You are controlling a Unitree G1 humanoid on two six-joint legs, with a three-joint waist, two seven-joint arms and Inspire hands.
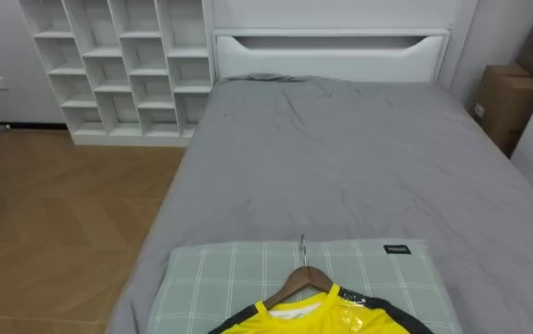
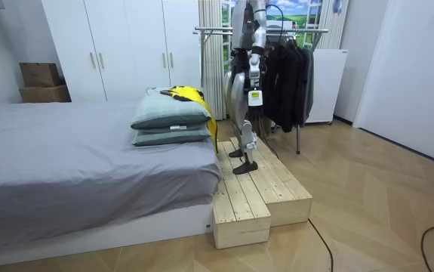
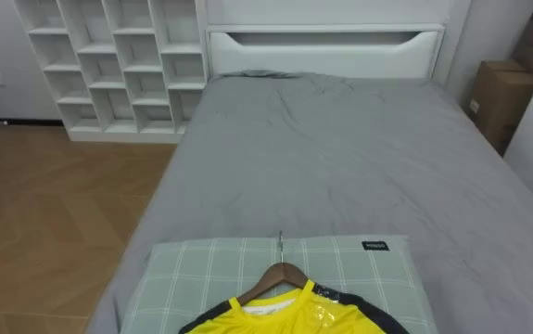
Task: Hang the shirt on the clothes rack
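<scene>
Yellow with dark trim, the shirt [image 1: 312, 320] lies on a wooden hanger [image 1: 308, 276] on top of a pale green checked pillow [image 1: 238, 269] at the near end of the bed [image 1: 340, 158], the end I am looking down from. The hanger's metal hook points straight up the bed toward the white headboard [image 1: 331, 51]. The shirt's long axis runs along the bed's length, with the collar toward the headboard and the body toward me, cut off by the lower edge of the eye views. In the room view the checked pillow sits on a second pillow, and the yellow cloth drapes over their edge at the bed's end.

The robot stands upright on a wooden platform [image 2: 266, 193] that butts against that end of the bed, facing the bed. Behind it, on the side away from the bed, a clothes rack [image 2: 217, 30] carries dark garments [image 2: 288, 75]. Its left hand [image 2: 254, 75] seems to hang by its hip, apart from the shirt; from this distance I cannot tell whether it is closed or slack.

Beside the bed's far left corner stands a white cubby shelf [image 1: 122, 65], and off its far right corner are cardboard boxes [image 1: 507, 97].
</scene>
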